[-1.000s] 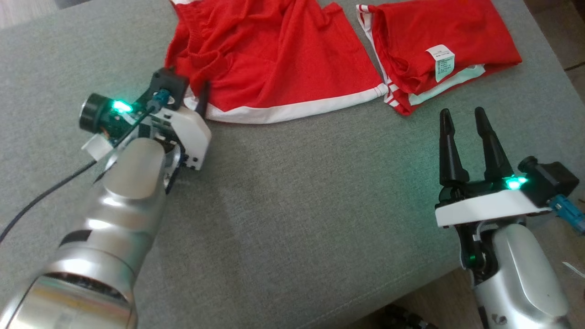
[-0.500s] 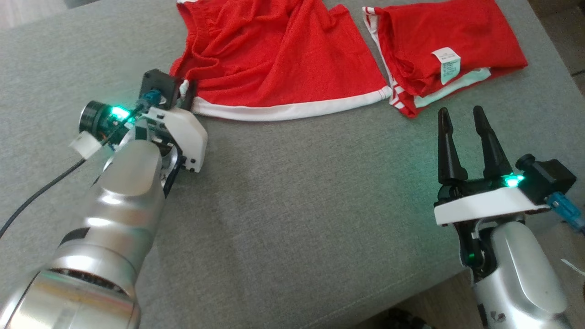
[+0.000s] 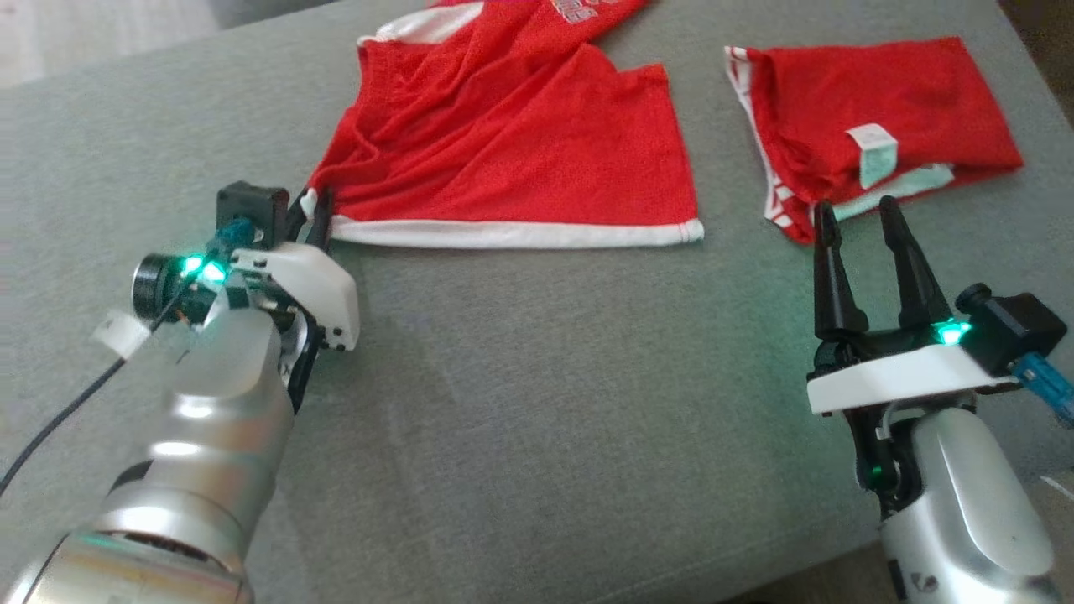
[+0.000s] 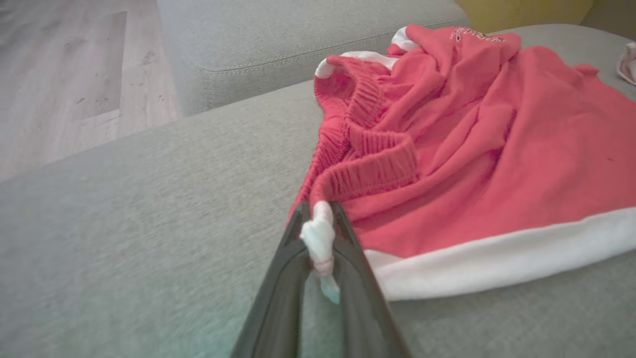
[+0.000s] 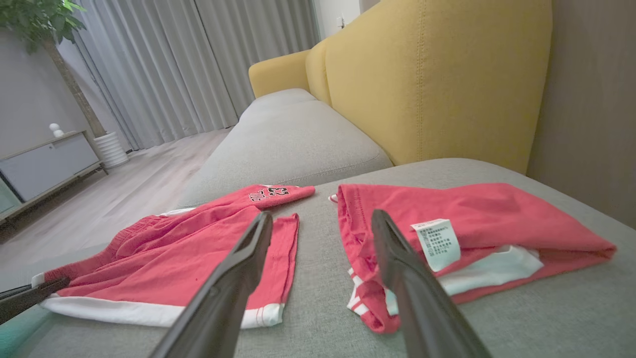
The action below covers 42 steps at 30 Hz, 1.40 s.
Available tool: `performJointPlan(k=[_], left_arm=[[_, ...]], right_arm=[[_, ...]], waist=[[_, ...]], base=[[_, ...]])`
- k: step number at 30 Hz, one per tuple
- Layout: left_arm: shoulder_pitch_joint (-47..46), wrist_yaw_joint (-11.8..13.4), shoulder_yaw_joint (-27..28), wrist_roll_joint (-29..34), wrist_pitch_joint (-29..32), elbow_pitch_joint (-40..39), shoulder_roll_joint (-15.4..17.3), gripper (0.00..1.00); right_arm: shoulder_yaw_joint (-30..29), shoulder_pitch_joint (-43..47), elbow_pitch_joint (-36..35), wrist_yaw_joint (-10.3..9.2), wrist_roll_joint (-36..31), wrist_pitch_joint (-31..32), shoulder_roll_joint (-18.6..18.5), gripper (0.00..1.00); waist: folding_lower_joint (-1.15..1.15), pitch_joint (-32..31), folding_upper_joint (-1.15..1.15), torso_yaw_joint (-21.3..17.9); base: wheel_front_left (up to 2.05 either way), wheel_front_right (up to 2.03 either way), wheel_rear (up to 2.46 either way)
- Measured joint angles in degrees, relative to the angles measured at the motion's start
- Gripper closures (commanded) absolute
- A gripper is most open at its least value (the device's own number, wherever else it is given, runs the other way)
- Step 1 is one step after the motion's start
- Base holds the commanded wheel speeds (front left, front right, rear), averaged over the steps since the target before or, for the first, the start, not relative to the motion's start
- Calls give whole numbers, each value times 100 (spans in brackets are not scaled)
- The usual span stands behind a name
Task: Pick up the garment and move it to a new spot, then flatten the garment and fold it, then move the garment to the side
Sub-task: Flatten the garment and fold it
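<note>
The garment (image 3: 520, 159) is a pair of red shorts with a white hem, lying rumpled on the grey cushion (image 3: 537, 403). My left gripper (image 3: 317, 210) is shut on its near-left hem corner. The left wrist view shows the white corner bunched between the fingers of the left gripper (image 4: 318, 219), with the garment (image 4: 472, 149) spreading away to the right. My right gripper (image 3: 854, 214) stands open and empty at the right, clear of the garment. In the right wrist view the right gripper (image 5: 322, 219) points between the garment (image 5: 198, 238) and a folded one.
A second red garment (image 3: 881, 109), folded, with a white label, lies at the right just beyond my right fingertips; it is also in the right wrist view (image 5: 472, 209). A yellow sofa back (image 5: 427, 84) rises behind. Wooden floor (image 4: 74, 74) lies beyond the cushion's left edge.
My left gripper shut on the garment's hem corner and drew it left and nearer, pulling the hem straighter. The head camera shifted. The right gripper has moved a little, still open.
</note>
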Motion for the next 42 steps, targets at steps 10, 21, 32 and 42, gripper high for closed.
performJointPlan(k=[10, 21, 32, 42], left_arm=[[314, 21, 151, -267, -253, 13, 0, 100], [762, 42, 250, -513, -405, -155, -9, 100], [1478, -46, 400, -578, -452, -1176, 65, 0], [2837, 481, 810, -328, -453, -3160, 435, 0]], right_arm=[[65, 217, -96, 0, -1, 162, -63, 0], [46, 330, -152, 0, -9, 348, -96, 0], [274, 472, -89, 0, -5, 347, -87, 0], [280, 902, 16, 0, 53, 218, 12, 0]], waist=[[0, -204, 0, 492], [0, -433, 0, 1059], [0, -800, 0, 1375], [0, -1191, 0, 1506]], base=[[0, 0, 0], [0, 0, 0], [0, 0, 0], [0, 0, 0]])
